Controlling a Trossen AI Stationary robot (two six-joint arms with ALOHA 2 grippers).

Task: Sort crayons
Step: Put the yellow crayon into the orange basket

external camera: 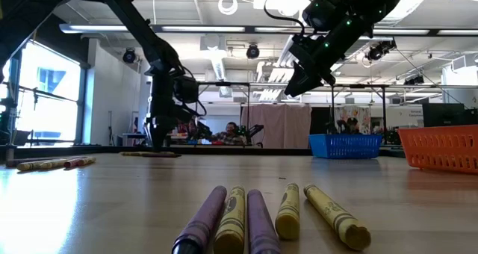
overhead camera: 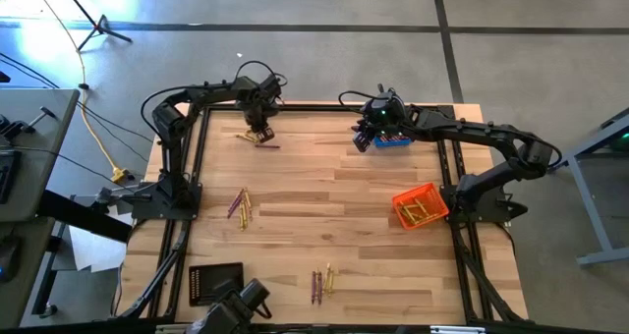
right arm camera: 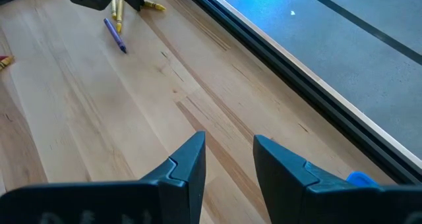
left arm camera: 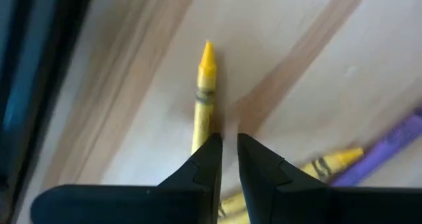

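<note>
Left end effector (overhead camera: 260, 133) lowered over crayons at the desk's (overhead camera: 334, 226) far edge; right end effector (overhead camera: 365, 138) hung above the blue basket (overhead camera: 391, 139).

The left end effector's fingers (left arm camera: 210, 159) stood a narrow slit apart, with a yellow crayon (left arm camera: 205, 92) lying on the desk just ahead of their tips and slightly to one side, not gripped. A second yellow crayon (left arm camera: 330, 162) and a purple crayon (left arm camera: 386, 148) lay close beside that end effector. The right end effector's jaws stood apart, holding nothing. More crayons lay in two loose groups (overhead camera: 240, 206) (overhead camera: 321, 282) well apart from both end effectors, and some lay in the orange basket (overhead camera: 421, 207).
</note>
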